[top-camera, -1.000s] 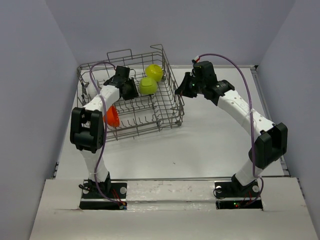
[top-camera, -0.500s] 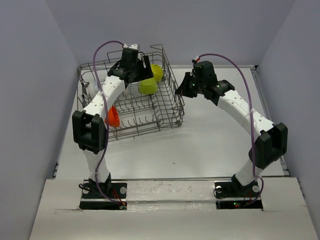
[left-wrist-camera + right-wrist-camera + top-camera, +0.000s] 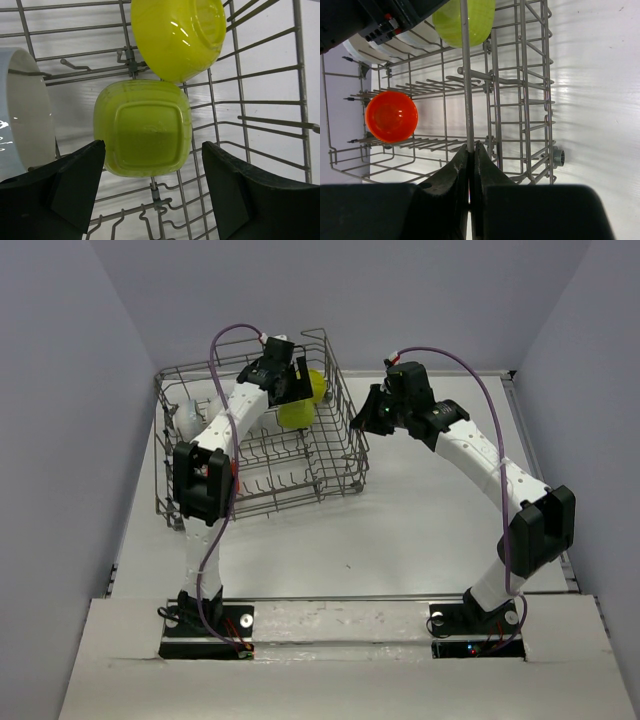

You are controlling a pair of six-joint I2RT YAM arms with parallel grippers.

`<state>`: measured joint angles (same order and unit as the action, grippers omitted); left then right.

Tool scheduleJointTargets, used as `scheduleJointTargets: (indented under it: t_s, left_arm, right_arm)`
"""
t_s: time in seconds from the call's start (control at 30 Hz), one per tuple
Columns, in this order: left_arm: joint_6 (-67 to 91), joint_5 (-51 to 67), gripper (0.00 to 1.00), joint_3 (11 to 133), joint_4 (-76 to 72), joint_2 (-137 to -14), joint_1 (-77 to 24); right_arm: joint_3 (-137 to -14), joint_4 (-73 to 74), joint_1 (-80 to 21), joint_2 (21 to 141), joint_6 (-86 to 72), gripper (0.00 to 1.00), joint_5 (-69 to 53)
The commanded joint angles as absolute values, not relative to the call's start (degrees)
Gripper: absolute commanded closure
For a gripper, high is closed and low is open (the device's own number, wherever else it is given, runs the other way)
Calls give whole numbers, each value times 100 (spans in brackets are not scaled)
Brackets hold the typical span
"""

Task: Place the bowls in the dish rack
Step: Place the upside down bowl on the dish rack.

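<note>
my left gripper hangs inside the dish rack with its fingers spread wide and nothing between them, looking down at a slant at a lime bowl. that bowl stands on edge among the tines with its squarish foot turned toward me. just beyond it is a yellow bowl, also tipped on its side against the wires, the two nearly touching. a white bowl stands on edge off to one side of the lime one. my right gripper is pressed together on an upright wire of the rack's right wall, pinching it at the fingertips. through that wall i see an orange bowl on its side at the rack's far end. the rack sits on the left half of the white table, toward the back.
</note>
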<state>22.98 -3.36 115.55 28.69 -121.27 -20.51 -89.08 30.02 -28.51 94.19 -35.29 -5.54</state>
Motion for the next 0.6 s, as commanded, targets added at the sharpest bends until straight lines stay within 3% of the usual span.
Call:
scheduleJointTargets:
  t_s: [0.0,0.57]
  left_arm:
    - [2312,-624,13,11927,3006,-12050,-2057]
    - [2373,-580,12,12024,2997,-12419,-2057]
  right_arm:
    - [-8833,3639,-2558,9316,-3498,99,290]
    - [-8816,3621,-2558,9334,-3489,99,264]
